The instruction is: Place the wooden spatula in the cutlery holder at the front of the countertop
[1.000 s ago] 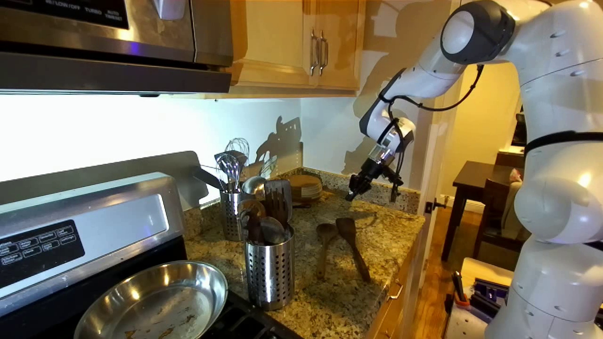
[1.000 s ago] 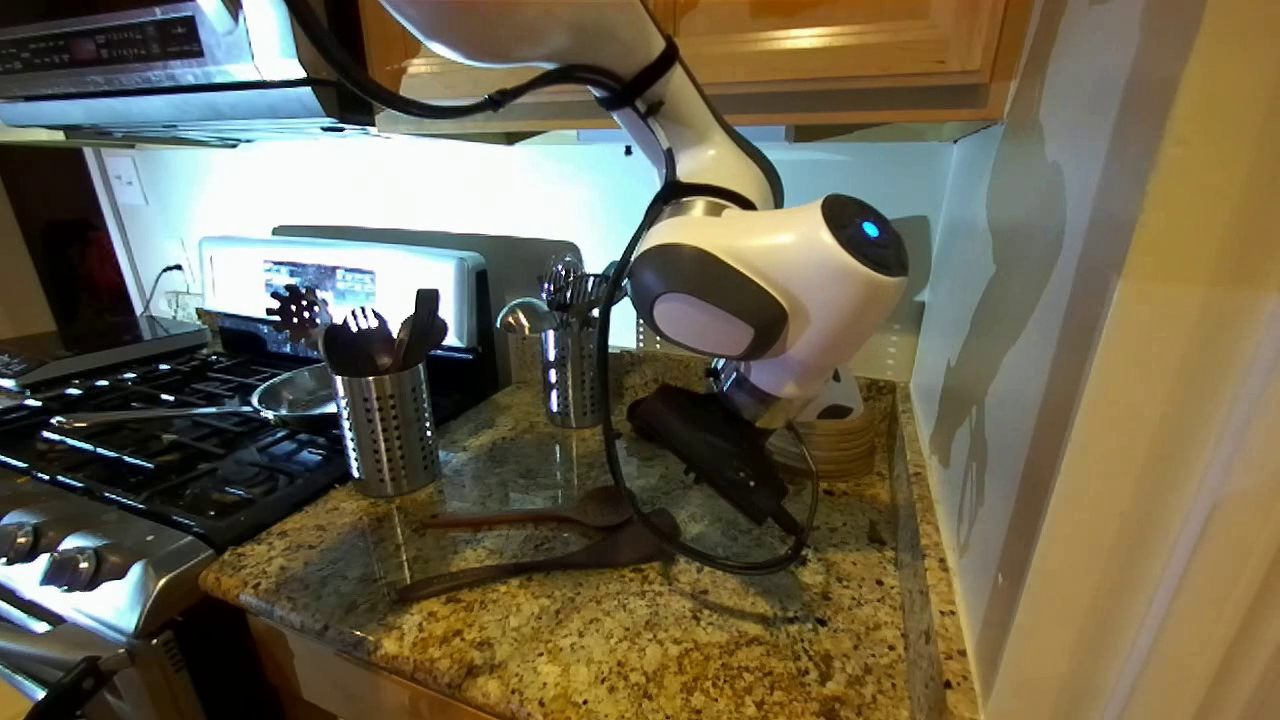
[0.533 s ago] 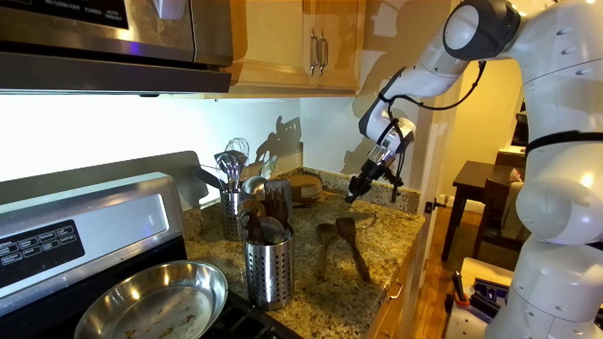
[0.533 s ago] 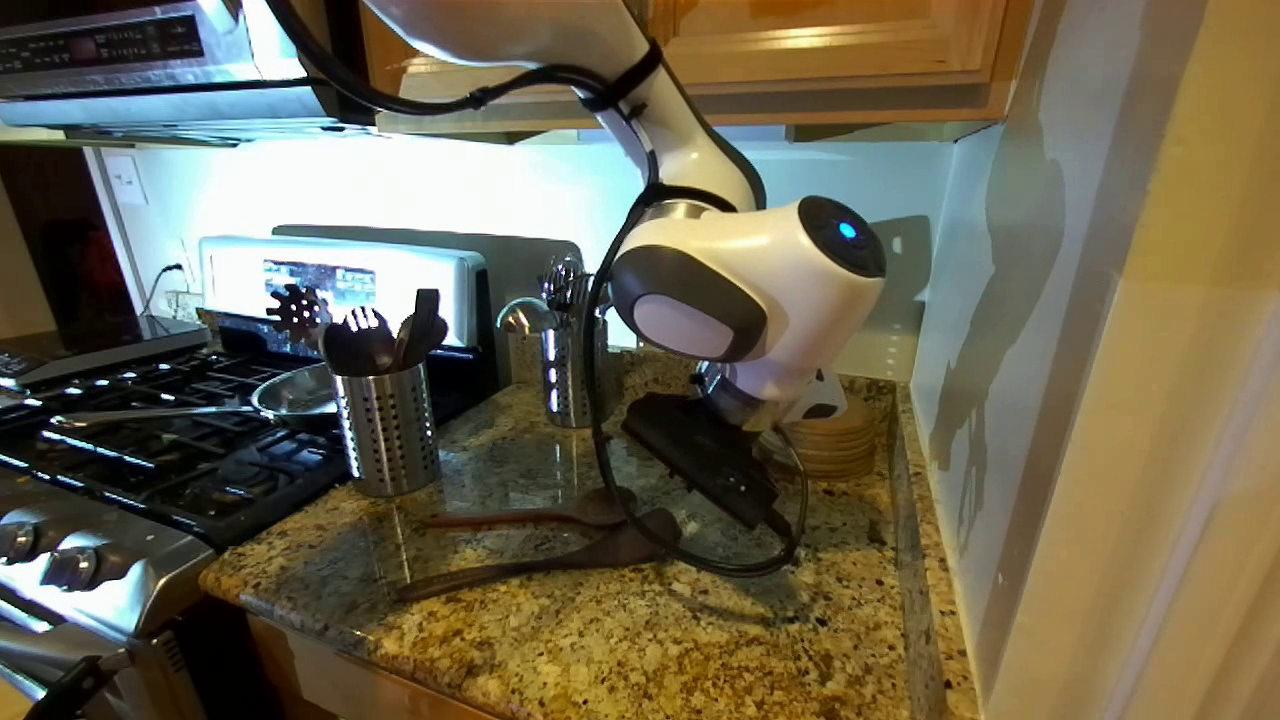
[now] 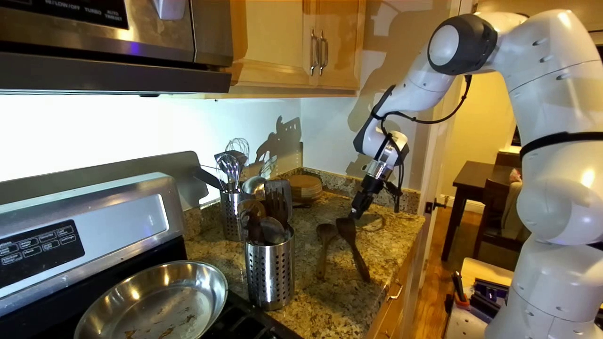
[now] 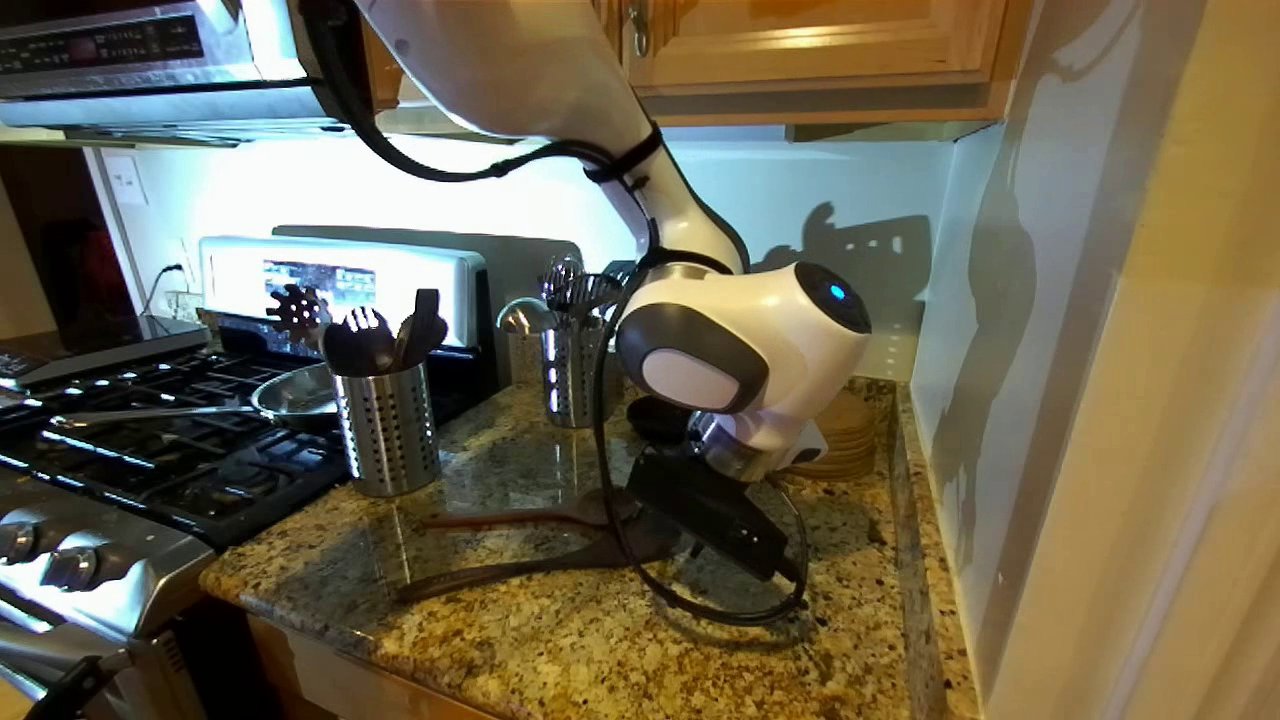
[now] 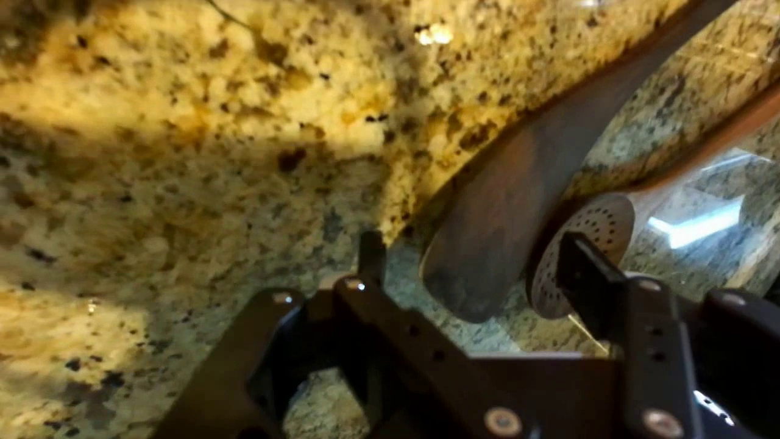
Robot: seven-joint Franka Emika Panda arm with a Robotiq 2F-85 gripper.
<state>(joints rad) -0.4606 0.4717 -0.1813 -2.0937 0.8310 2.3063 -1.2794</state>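
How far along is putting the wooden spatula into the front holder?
Done, it seems: the reach; the open fingers are at the head of the spatula. In hand: probably lining up a grasp; nothing is held. Left: gripping it, lifting it off the counter, where it lies, and setting it into the holder.

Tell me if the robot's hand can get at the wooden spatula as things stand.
Probably yes: in the wrist view, the head of the wooden spatula shows in the gap of the open hand, with nothing seen lying on it. The perforated spoon close beside it could crowd the grip.
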